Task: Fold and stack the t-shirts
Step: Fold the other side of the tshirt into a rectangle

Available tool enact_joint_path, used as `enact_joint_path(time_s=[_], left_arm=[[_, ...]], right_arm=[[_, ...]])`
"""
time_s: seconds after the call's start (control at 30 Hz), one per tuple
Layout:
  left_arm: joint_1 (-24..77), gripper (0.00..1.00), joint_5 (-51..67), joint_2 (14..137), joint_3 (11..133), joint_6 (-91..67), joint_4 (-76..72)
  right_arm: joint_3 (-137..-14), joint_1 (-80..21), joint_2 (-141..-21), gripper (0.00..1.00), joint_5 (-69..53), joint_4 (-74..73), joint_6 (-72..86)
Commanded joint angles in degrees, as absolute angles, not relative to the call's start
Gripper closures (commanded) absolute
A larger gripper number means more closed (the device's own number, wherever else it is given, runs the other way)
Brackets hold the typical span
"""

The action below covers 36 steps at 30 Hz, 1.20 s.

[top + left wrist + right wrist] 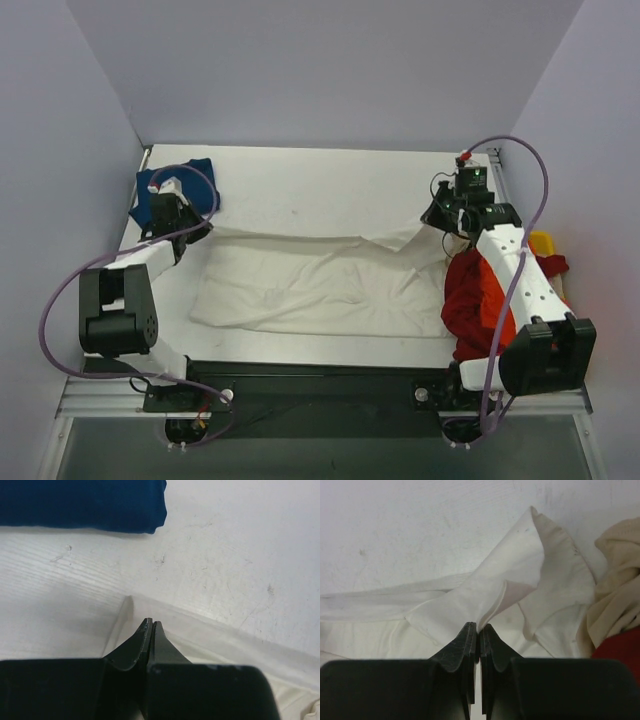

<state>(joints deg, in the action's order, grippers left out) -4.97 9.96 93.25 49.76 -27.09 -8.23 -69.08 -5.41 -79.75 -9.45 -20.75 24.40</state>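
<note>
- A cream-white soft cloth t-shirt point(320, 285) lies spread and wrinkled across the middle of the white table point(320, 180); we place everything else from this shirt.
- At its far left corner is the left gripper point(151, 626). Its black jaws are pressed fully together, and the tips sit over the cloth just inside the corner (we cannot tell whether any cloth is nipped between them).
- At its far right corner, the right gripper point(477, 628) has its jaws closed tight on a fold of the shirt. Beyond the tips the cloth stands up in a peaked flap.
- The shirt's far edge runs almost straight from one gripper to the other.
- Beyond the far left corner, apart from the shirt, a dark blue folded cloth t-shirt point(85, 502) lies flat.
- Against the shirt's right edge, a dark red crumpled cloth t-shirt point(468, 295) is heaped under the right arm, with a beige crumpled cloth point(615, 605) next to it.
- Further right, a yellow bin point(540, 242) is mostly hidden.
</note>
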Motion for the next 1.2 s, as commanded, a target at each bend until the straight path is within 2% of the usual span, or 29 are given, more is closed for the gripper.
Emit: enact_joint_path(time_s=[0.0,0.3,0.73,0.77,0.8,0.83,0.87,0.9,0.93,1.0,1.1,1.17], left_arm=[[-5.1,1.0,6.95,87.29,47.03,-28.04,-10.19],[-5.1,1.0,4.04,76.75,36.92,-29.62,-12.12],[-5.1,1.0,0.44,65.39,28.31,-30.23,-8.27],[-5.1,0.97,0.44,64.43,28.04,-30.32,-7.83],[-5.1,0.88,-0.95,63.9,27.69,-30.41,-6.95],[-5.1,0.66,-1.84,63.2,27.34,-30.41,-6.6],[-5.1,0.57,-2.37,62.5,26.81,-30.41,-6.24],[-5.1,0.5,-2.9,60.75,26.63,-30.32,-5.28],[-5.1,0.42,-4.29,59.78,26.54,-30.15,-4.84],[-4.75,0.39,-4.92,56.35,26.19,-29.53,-3.79],[-3.7,0.37,-4.92,52.04,25.58,-28.48,-3.69],[-2.56,0.36,-4.22,50.37,25.31,-28.04,-4.3]], right_arm=[[-63.12,-5.98,-72.98,1.0,-6.07,-21.09,24.78],[-50.64,-7.46,-59.07,1.0,-3.96,-23.38,26.01],[-42.54,-16.25,-55.46,1.0,4.21,-24.78,28.65],[-41.93,-16.52,-55.28,1.0,4.83,-24.87,28.91],[-41.58,-16.52,-55.28,1.0,6.31,-25.22,29.0],[-41.4,-16.52,-55.28,0.97,7.02,-25.49,29.35],[-41.31,-16.61,-55.37,0.91,7.9,-25.75,29.44],[-41.4,-16.87,-55.55,0.71,8.87,-26.54,29.62],[-41.48,-17.14,-55.55,0.63,10.79,-26.8,29.45],[-41.4,-18.71,-55.28,0.5,12.82,-27.07,29.44],[-41.57,-21.44,-54.14,0.45,15.81,-26.9,29.44],[-41.22,-25.12,-52.74,0.46,15.39,-26.28,29.27]])
